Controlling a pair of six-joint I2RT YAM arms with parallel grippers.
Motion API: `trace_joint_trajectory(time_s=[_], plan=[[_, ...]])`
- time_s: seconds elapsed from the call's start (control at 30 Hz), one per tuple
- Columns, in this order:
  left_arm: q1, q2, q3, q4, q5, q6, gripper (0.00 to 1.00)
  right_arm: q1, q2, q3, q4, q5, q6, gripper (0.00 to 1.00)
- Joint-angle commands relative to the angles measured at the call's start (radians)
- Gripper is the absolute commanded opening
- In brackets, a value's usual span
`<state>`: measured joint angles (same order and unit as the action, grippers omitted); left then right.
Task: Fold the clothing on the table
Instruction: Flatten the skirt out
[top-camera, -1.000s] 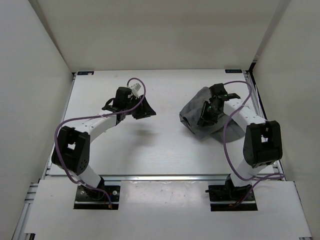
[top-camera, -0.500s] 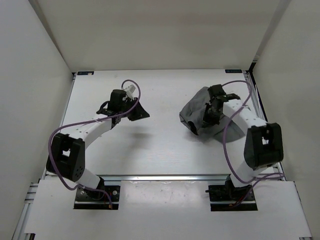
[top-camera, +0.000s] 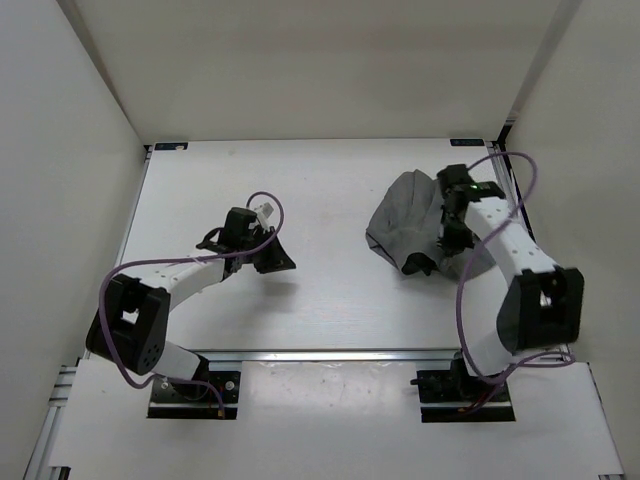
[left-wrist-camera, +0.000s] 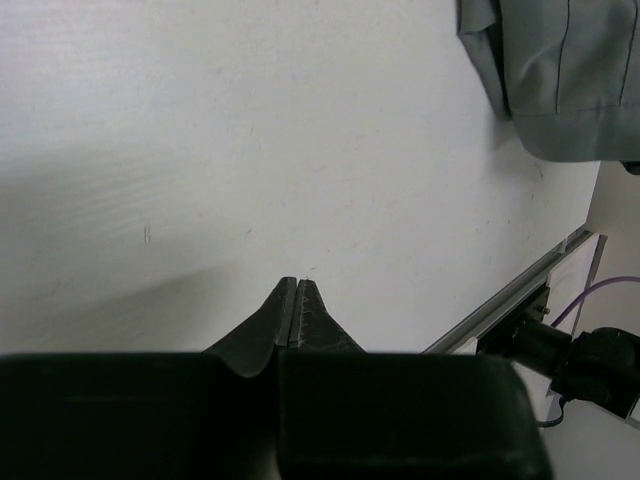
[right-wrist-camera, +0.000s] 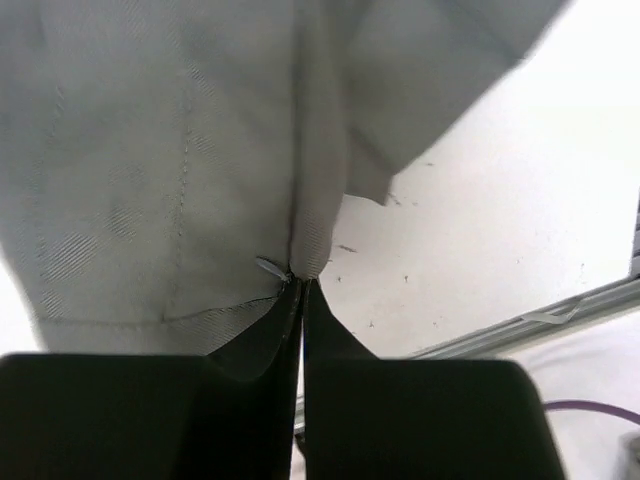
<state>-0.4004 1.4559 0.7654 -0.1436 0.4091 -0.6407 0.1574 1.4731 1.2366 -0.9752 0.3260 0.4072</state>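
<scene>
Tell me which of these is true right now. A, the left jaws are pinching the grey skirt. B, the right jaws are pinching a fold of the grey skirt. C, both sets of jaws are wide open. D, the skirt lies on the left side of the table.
B: the right wrist view shows the right jaws closed on a fold of the skirt; the left jaws are shut over bare table, apart from the fabric.

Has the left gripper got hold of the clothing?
No, in the left wrist view the left gripper is shut on nothing over bare table, with the clothing lying apart from it.
</scene>
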Motion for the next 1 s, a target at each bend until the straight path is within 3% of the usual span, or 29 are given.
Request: trace_joint_trajectory(time_s=[0.0,0.13,0.23,0.3,0.43,0.57,0.63,0.7,0.83,0.9,0.97], plan=[[-0.015,-0.080,-0.047,0.013,0.011,-0.016,0.01,0.117,0.171,0.079,-0.017,0.039,-0.033,0.00],[-0.002,-0.104,-0.051,0.003,0.007,-0.007,0.00,0.295,0.366,0.351,0.015,-0.102,-0.088,0.00],[0.031,-0.117,-0.043,-0.025,0.008,0.004,0.01,0.370,0.411,0.564,0.093,-0.376,-0.136,0.00],[0.055,-0.120,-0.040,-0.033,0.013,0.012,0.00,0.393,0.388,0.693,0.186,-0.567,-0.152,0.00],[0.048,-0.112,-0.026,-0.070,-0.007,0.030,0.00,0.377,0.186,0.703,0.408,-0.828,-0.140,0.00],[0.041,-0.095,-0.026,-0.068,-0.004,0.029,0.00,0.244,-0.115,0.329,0.890,-1.016,0.078,0.00],[0.032,-0.095,-0.023,-0.074,-0.006,0.029,0.00,0.118,-0.261,0.183,1.007,-1.067,0.169,0.01],[0.025,-0.083,-0.026,-0.070,-0.007,0.021,0.00,-0.057,-0.327,0.028,0.985,-1.093,0.190,0.00],[0.003,-0.075,-0.038,-0.063,-0.018,0.007,0.00,-0.231,-0.411,-0.286,0.825,-1.085,0.136,0.00],[-0.008,-0.075,-0.052,-0.056,-0.024,-0.002,0.00,-0.216,-0.415,-0.404,0.749,-1.034,0.063,0.00],[-0.014,-0.088,-0.063,-0.045,-0.027,-0.008,0.00,-0.165,-0.416,-0.483,0.615,-0.826,0.007,0.00]])
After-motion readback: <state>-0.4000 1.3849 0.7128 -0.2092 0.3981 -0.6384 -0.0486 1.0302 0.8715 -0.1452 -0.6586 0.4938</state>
